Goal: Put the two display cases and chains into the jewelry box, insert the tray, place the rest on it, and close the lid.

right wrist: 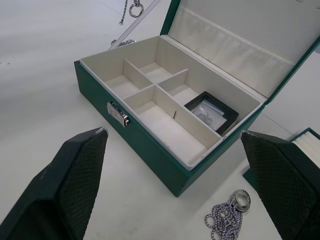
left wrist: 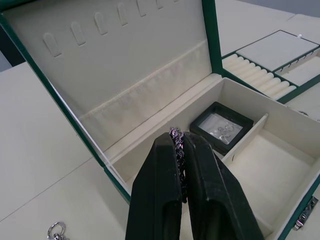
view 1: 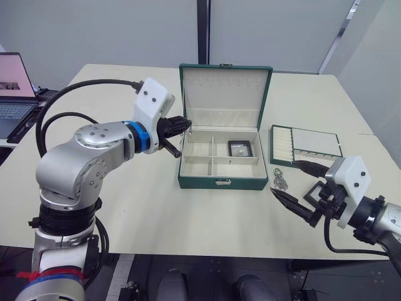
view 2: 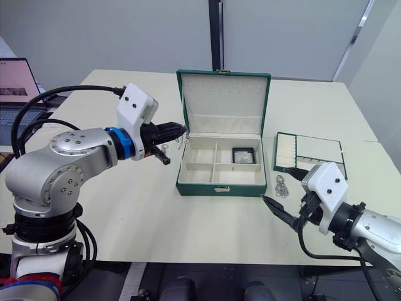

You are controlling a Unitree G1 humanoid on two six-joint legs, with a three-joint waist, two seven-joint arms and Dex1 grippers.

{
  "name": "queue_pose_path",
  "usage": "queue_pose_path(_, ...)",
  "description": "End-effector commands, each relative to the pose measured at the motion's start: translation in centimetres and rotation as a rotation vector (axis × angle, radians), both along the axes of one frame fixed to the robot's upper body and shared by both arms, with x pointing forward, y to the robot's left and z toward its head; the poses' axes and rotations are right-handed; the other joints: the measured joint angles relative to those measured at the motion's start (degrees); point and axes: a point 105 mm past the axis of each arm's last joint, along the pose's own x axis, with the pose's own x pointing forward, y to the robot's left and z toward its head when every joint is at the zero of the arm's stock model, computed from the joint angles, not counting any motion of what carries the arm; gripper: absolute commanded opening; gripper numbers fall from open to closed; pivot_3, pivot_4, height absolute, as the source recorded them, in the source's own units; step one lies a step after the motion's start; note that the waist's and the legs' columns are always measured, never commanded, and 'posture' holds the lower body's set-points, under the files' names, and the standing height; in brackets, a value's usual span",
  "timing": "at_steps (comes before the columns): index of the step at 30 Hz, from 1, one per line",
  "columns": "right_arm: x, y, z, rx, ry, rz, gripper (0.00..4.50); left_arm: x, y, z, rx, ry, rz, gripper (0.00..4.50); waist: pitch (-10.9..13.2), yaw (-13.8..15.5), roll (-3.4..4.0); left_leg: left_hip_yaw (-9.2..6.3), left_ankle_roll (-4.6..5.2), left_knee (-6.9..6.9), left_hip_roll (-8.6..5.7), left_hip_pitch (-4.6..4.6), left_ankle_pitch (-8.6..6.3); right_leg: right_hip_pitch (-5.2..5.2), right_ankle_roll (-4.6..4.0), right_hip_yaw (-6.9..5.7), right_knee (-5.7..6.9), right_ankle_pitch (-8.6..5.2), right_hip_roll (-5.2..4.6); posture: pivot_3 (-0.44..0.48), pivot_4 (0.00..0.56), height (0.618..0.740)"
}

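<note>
The green jewelry box stands open mid-table, lid upright. One black display case lies in its rear right compartment. My left gripper is shut on a silver chain at the box's rear left corner, and the chain's ringed end hangs outside the left wall. A second chain with rings lies on the table by the box's front right corner. My right gripper stands open in the air, higher than that chain, its fingers apart from it. The green tray rests to the right of the box.
An open laptop sits off the table's far left. The cream table has bare room in front of and left of the box. My left arm's cable loops above the table's left side.
</note>
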Motion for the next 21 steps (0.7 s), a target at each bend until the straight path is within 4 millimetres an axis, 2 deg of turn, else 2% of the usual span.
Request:
queue_pose_path(1,-0.4,0.4,1.0,-0.002,-0.065,0.001,4.50,0.6,-0.4,0.9,0.004,-0.058,0.013,0.01,0.0,0.0,0.00,0.01,0.00,0.00,0.00,0.00,0.00,0.00,0.00,0.01,0.00,0.00,0.00,0.000,0.150,0.740)
queue_pose_path(11,-0.2,0.5,0.9,-0.001,-0.064,-0.010,4.50,3.2,-2.4,0.0,0.025,-0.076,0.046,0.01,0.0,0.6,0.00,0.01,0.00,0.02,-0.01,0.00,0.00,0.02,0.00,0.01,0.00,0.00,0.00,0.000,0.150,0.740)
queue_pose_path(21,-0.3,0.4,0.8,-0.006,-0.060,-0.027,4.50,5.5,-3.5,-2.3,0.040,-0.033,0.069,0.01,0.0,0.7,0.00,0.01,0.00,0.02,-0.02,0.00,0.01,0.01,-0.01,0.01,0.03,0.00,0.00,0.000,0.150,0.740)
